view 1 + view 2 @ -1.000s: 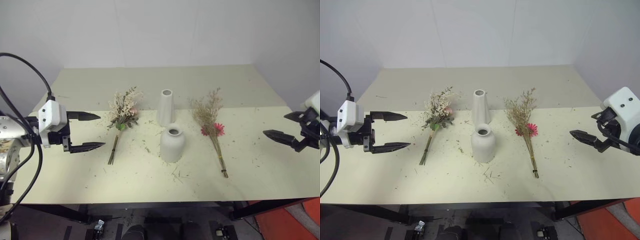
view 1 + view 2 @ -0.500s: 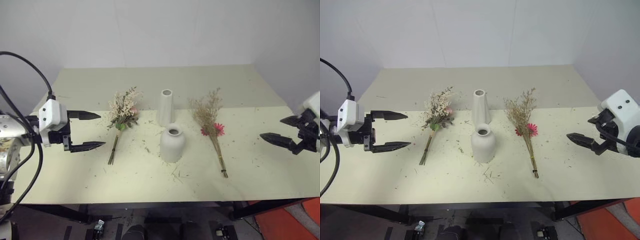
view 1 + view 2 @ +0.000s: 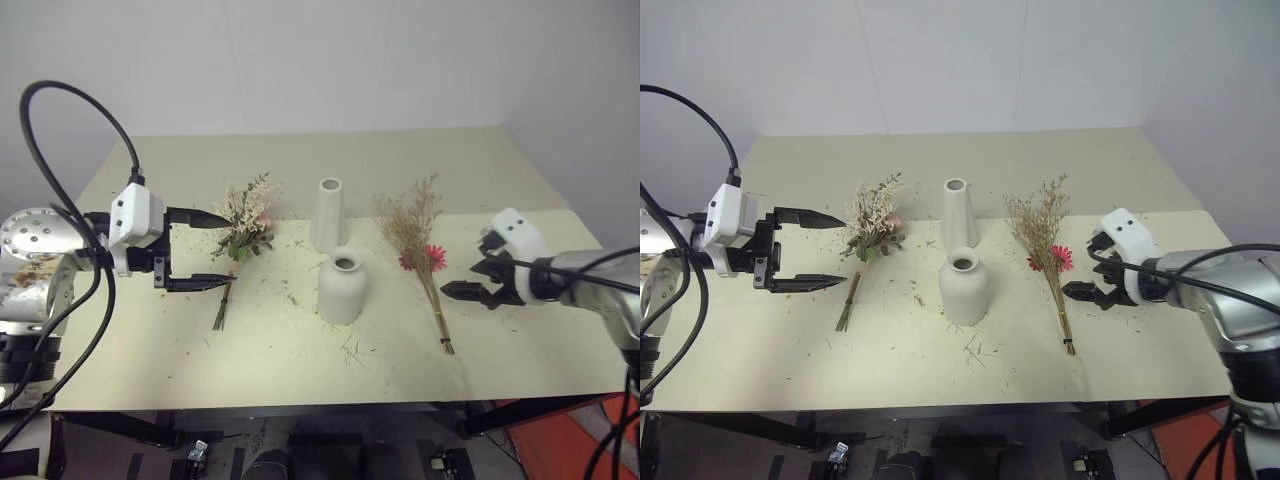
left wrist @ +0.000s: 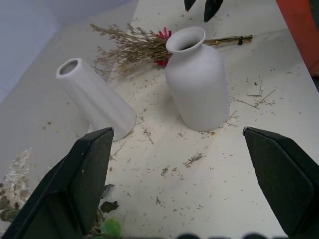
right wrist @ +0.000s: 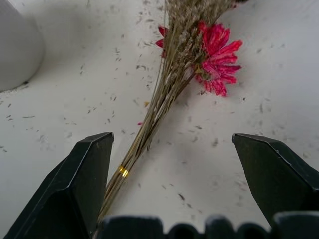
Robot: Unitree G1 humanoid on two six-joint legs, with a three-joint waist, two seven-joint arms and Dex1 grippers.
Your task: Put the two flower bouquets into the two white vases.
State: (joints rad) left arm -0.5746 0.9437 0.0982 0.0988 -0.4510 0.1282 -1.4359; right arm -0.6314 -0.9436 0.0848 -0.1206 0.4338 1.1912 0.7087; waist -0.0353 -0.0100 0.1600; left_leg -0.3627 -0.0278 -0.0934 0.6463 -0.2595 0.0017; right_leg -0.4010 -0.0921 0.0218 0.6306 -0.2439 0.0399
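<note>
**Both grippers open, bouquets flat on the table**

In your head views, start at the left edge of the frame: your left gripper [image 3: 197, 251] sits mid-height there, jaws spread wide and empty, its fingertips pointing toward frame centre. The tips reach just beside the rose bunch [image 3: 243, 228], and you cannot tell whether the lower finger touches the stems.

The rose bunch lies flat on the table [image 3: 300, 370], left of centre, blooms toward the upper frame, stems running down and slightly left.

At centre frame stand the two vases, both upright. The tall vase [image 3: 328, 214] is the upper one; the squat vase [image 3: 341, 288] is just below it, close in front. Your left wrist view shows both with a clear gap of table between them, and bits of dried grass scattered around.

Right of centre lies the grass bunch [image 3: 420, 240], wispy head toward the upper frame, its daisy [image 3: 424, 259] partway down, thin stems running to the lower right and bound by a small gold tie [image 5: 122, 171].

At the right of the frame, mid-height, your right gripper [image 3: 470, 285] is open and empty, tips just beside the grass bunch's stems. In the right wrist view the stems run between its two spread fingers [image 5: 79, 189], apart from both
</note>
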